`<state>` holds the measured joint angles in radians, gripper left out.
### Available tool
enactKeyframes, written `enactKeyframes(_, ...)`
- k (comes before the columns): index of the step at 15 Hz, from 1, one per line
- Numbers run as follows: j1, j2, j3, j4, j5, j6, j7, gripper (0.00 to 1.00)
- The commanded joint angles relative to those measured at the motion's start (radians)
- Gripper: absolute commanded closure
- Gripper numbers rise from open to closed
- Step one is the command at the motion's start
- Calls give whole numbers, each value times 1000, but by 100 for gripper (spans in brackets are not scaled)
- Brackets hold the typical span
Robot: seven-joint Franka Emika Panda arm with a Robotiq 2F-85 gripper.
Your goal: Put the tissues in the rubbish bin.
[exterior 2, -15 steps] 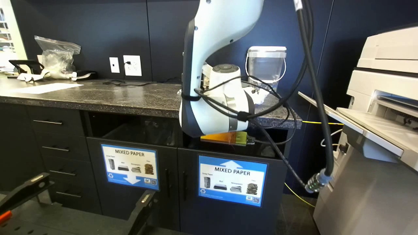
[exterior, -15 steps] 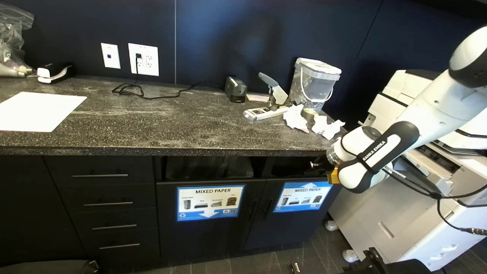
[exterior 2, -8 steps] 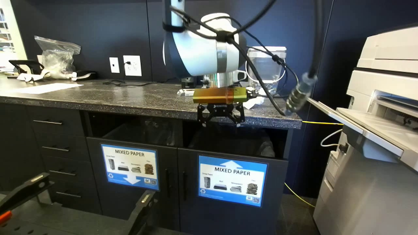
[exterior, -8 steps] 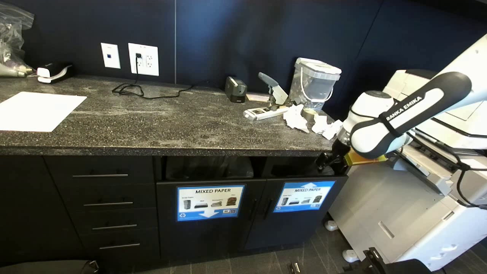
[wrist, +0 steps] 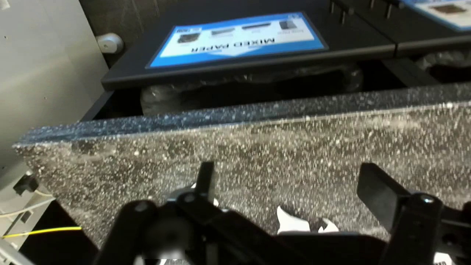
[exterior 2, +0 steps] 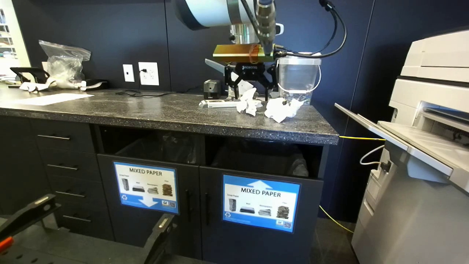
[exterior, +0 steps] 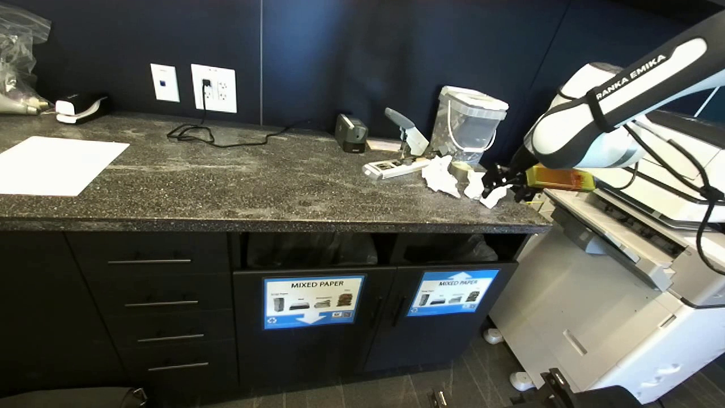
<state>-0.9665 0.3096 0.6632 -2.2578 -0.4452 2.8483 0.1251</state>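
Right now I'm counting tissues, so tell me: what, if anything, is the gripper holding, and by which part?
Nothing is held. The gripper is open, its jaws apart with counter showing between them, and the visible tissues lie on the counter.

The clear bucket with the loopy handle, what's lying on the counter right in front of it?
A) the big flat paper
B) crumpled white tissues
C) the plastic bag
B, because both exterior views show the crumpled white tissues on the counter just in front of the clear bucket.
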Motion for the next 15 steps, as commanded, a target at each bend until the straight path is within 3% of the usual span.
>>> enactKeyframes(1,136,-24,-133,15,223,160,-72,0)
enactKeyframes(3,205,16,-193,59,328,230,-117,0)
enactKeyframes(4,145,54,-139,89,238,243,-38,0)
enactKeyframes(7,222,112,-199,189,245,227,-17,0)
enactKeyframes(8,327,119,-289,222,372,223,-104,0)
enactKeyframes(9,362,139,-324,256,389,216,-98,0)
enactKeyframes(15,702,255,-693,451,451,110,-13,0)
